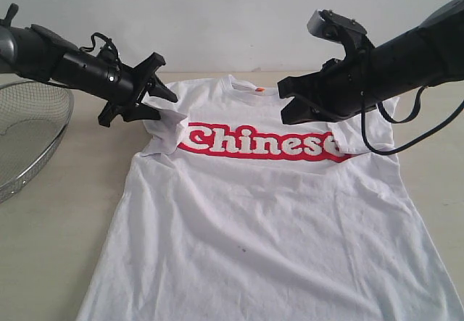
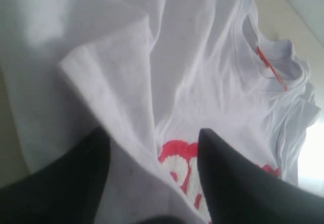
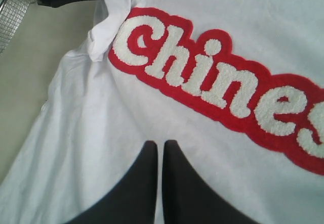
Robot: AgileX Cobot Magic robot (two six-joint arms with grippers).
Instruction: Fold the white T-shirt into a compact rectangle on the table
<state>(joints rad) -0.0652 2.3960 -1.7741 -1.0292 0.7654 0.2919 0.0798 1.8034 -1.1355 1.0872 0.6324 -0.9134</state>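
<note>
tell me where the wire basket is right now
In the exterior view the wire basket sits on the table at the far left edge, beside the left arm and apart from the T-shirt.

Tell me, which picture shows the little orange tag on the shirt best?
The left wrist view: the orange neck tag shows as a long strip inside the collar of the white T-shirt. The exterior view shows only a tiny orange speck at the collar. The right wrist view misses it, showing only the lettering.
</note>
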